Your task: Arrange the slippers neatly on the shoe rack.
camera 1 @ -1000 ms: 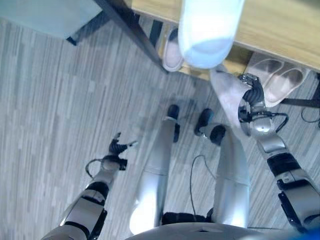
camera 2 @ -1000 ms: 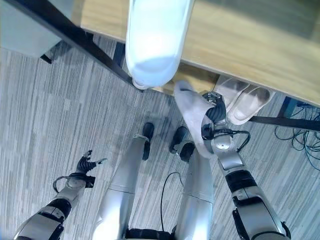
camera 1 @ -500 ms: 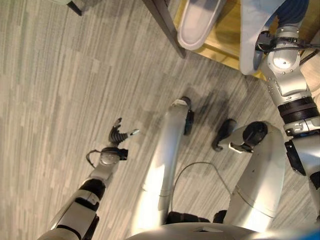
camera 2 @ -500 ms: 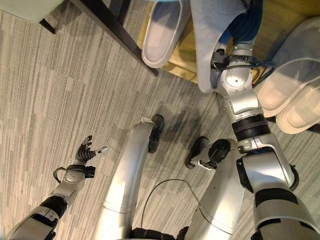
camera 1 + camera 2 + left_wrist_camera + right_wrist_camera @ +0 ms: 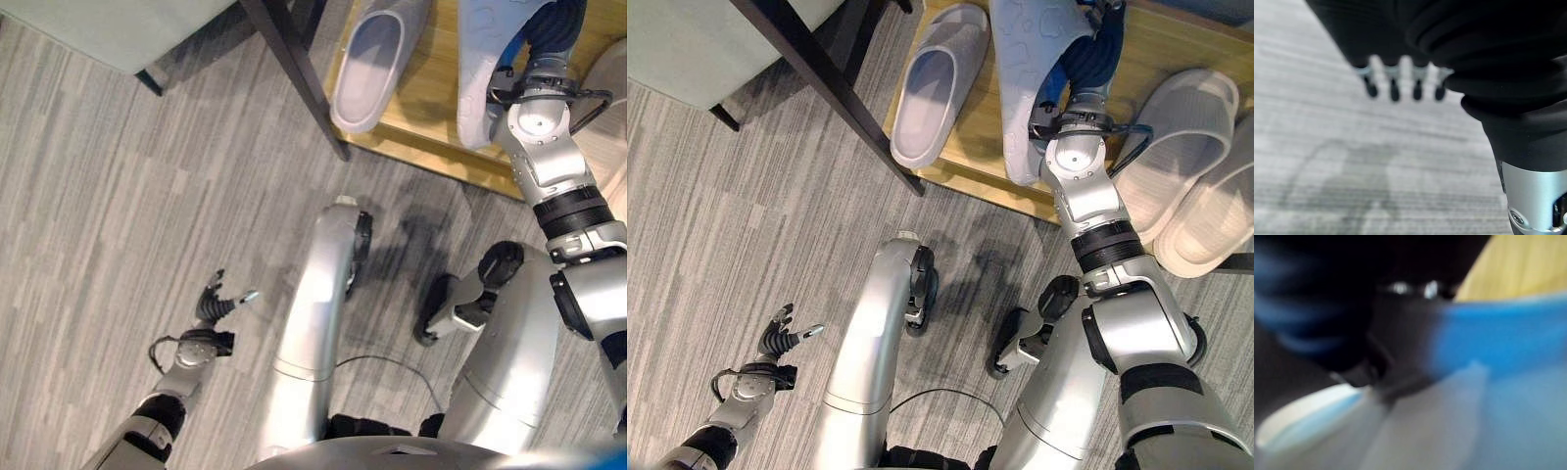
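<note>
While placing: pale blue-lined slipper (image 5: 1027,78) gripped by right hand (image 5: 1087,61) over wooden shoe-rack shelf (image 5: 972,147), beside grey slipper (image 5: 931,83).
Next: lower flat, parallel, release.
Left hand (image 5: 776,342): fingers relaxed, empty.

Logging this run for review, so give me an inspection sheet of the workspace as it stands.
Surface: wooden shoe rack shelf with dark frame, on grey striped floor.
Job's things: grey slipper lying flat on shelf; blue-lined slipper beside it, sole showing, held; pale pair side by side at shelf's right.
Clutter: nothing seen.
Hands: right hand shut on the blue-lined slipper; left hand open, low over floor.
Cables: nothing seen apart from the robot's own.
Surroundings: pale panel left of rack.
</note>
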Available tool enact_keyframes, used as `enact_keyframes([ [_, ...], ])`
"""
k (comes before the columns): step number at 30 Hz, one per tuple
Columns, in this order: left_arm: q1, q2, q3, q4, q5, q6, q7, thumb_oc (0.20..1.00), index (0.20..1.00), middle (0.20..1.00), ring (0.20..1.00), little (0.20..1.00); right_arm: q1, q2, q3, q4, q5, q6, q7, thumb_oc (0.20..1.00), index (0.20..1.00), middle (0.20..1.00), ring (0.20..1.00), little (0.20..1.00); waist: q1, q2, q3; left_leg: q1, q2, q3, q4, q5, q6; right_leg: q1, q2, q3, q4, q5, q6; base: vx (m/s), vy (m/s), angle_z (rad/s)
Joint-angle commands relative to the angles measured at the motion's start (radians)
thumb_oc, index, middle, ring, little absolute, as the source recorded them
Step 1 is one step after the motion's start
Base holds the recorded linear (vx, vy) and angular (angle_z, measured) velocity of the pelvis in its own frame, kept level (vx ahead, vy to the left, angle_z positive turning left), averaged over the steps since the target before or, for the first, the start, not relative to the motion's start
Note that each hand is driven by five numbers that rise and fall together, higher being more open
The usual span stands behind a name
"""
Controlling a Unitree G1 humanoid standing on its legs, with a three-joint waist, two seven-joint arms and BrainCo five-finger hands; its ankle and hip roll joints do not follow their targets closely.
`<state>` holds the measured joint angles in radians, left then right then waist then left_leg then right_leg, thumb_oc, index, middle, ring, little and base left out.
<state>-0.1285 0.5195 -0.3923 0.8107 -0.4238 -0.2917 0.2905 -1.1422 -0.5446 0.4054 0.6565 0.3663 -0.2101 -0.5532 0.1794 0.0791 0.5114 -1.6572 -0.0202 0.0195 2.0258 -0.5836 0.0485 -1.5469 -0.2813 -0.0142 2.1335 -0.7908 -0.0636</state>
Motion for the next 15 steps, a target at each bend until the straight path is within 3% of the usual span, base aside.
enact_keyframes([
  [1, 0.045, 0.022, -0.014, 0.002, -0.034, -0.012, 0.020, 1.000, 1.000, 1.000, 1.000, 1.000, -0.111, 0.041, 0.042, -0.047, -0.111, 0.018, -0.012, 0.200, 0.200, 0.200, 0.200, 0.200, 0.021, -0.018, 0.009, 0.087, -0.023, -0.103, 0.029, -0.196, -0.016, 0.044, -0.026, 0.123, -0.024, 0.131, 0.052, -0.01, 0.012, -0.04],
  [7, 0.050, 0.008, -0.012, 0.037, -0.033, -0.004, 0.009, 1.000, 1.000, 1.000, 1.000, 1.000, -0.114, 0.076, 0.066, 0.013, -0.183, 0.070, 0.012, 0.200, 0.200, 0.200, 0.200, 0.200, 0.013, -0.027, 0.009, 0.087, -0.019, -0.101, 0.037, -0.190, -0.027, 0.039, -0.026, 0.131, -0.005, 0.128, 0.049, 0.00, 0.000, 0.00],
  [10, 0.049, 0.002, -0.007, 0.060, -0.044, -0.002, 0.020, 1.000, 1.000, 1.000, 1.000, 1.000, -0.175, 0.136, 0.089, 0.093, -0.273, 0.129, -0.021, 0.200, 0.200, 0.200, 0.200, 0.200, 0.014, -0.026, 0.009, 0.087, -0.016, -0.106, 0.042, -0.191, -0.027, 0.038, -0.022, 0.136, 0.008, 0.123, 0.048, 0.00, 0.000, 0.00],
  [15, 0.048, -0.013, -0.046, 0.049, -0.034, 0.002, 0.035, 1.000, 1.000, 1.000, 1.000, 1.000, -0.206, 0.208, 0.059, 0.180, -0.270, 0.154, -0.086, 0.200, 0.200, 0.200, 0.200, 0.200, 0.018, -0.020, 0.009, 0.087, -0.015, -0.103, 0.055, -0.198, -0.024, 0.043, -0.020, 0.139, 0.023, 0.123, 0.047, 0.00, -0.005, -0.01],
])
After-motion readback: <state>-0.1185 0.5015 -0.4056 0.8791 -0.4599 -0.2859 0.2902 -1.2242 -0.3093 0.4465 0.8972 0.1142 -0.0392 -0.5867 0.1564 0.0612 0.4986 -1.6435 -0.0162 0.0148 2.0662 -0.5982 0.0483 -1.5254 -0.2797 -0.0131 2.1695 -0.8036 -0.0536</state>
